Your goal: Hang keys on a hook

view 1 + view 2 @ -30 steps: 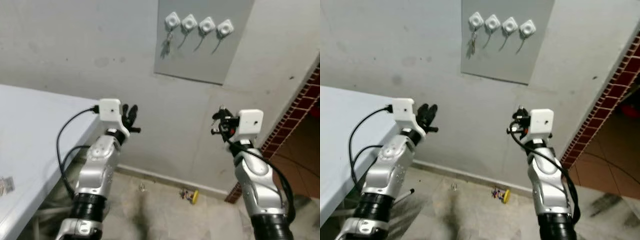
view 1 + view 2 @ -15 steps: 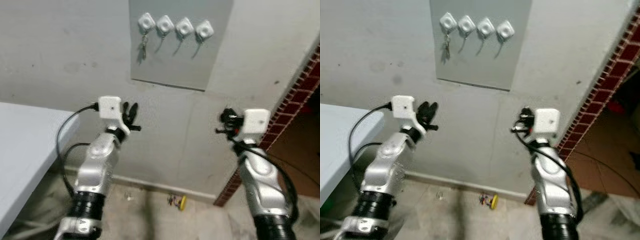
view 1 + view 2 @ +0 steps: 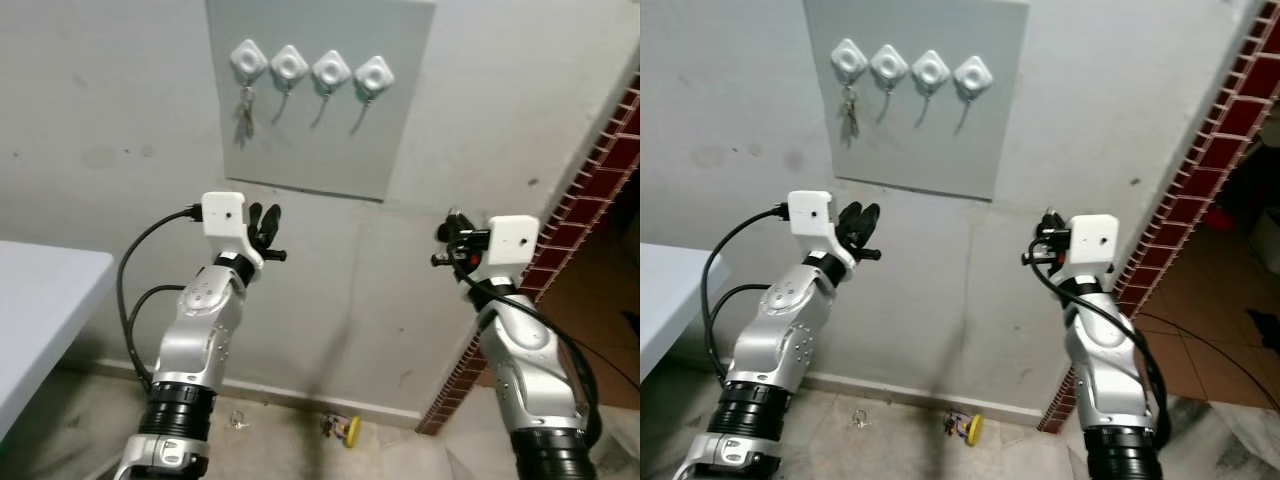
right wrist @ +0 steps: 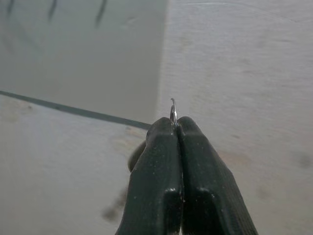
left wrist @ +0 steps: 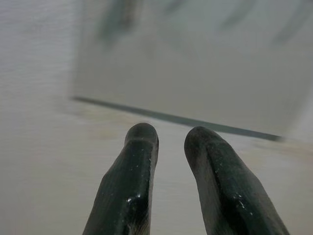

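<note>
Key ring (image 4: 173, 108) pinched edge-on in right pincer (image 4: 176, 128), fingers pressed together so the loop protrudes for threading. It sits below and right of the hooks (image 3: 373, 73); leftmost hook already carries keys (image 3: 245, 108). Left pincer (image 5: 168, 139) slightly spread, empty.

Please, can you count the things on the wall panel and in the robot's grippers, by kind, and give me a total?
White hooks on the grey panel: 4
Bunches of keys already hanging, on the leftmost hook: 1
Key rings pinched in the right gripper: 1
Total: 6
</note>
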Available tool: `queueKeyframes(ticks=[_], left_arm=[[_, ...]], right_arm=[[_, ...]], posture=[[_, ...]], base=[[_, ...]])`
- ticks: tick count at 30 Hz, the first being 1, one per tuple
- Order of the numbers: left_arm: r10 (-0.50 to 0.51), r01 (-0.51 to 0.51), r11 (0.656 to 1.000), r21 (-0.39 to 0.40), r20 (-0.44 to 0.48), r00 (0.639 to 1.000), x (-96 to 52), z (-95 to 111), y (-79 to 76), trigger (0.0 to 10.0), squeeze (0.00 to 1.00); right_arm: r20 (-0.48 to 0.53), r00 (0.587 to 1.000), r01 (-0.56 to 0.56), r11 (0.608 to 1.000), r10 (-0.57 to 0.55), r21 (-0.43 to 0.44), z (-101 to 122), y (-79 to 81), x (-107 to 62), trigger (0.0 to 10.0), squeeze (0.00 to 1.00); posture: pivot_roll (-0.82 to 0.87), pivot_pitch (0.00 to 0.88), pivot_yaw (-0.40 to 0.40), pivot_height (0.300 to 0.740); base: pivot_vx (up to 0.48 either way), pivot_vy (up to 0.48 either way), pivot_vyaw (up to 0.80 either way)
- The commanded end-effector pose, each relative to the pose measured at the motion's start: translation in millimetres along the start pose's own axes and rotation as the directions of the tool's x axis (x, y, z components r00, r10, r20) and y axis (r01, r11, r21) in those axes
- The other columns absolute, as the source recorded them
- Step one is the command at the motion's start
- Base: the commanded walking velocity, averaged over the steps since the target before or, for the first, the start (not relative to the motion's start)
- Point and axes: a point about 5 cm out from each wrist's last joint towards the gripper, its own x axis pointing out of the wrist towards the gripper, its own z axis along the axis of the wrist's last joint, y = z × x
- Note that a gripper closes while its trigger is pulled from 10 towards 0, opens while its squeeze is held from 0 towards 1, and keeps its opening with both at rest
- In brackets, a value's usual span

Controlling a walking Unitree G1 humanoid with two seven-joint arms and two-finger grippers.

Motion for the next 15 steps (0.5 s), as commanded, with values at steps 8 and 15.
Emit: queueKeyframes(ticks=[8,15], left_arm=[[-0.010,0.010,1.000,0.003,0.008,1.000,3.1,3.6,-5.3,10.0,0.00],[-0.052,0.051,0.998,0.019,0.050,0.997,2.2,9.7,-11.2,10.0,0.00]], right_arm=[[0.021,1.000,0.006,1.000,-0.006,-0.012,7.5,-6.5,0.8,10.0,0.00],[0.018,0.999,-0.050,0.999,0.050,-0.012,8.9,-3.2,1.3,10.0,0.00]], posture=[[-0.06,0.000,-0.073,0.740],[-0.06,0.000,-0.072,0.740]], base=[[0.369,0.000,0.00],[0.039,0.000,0.00]])
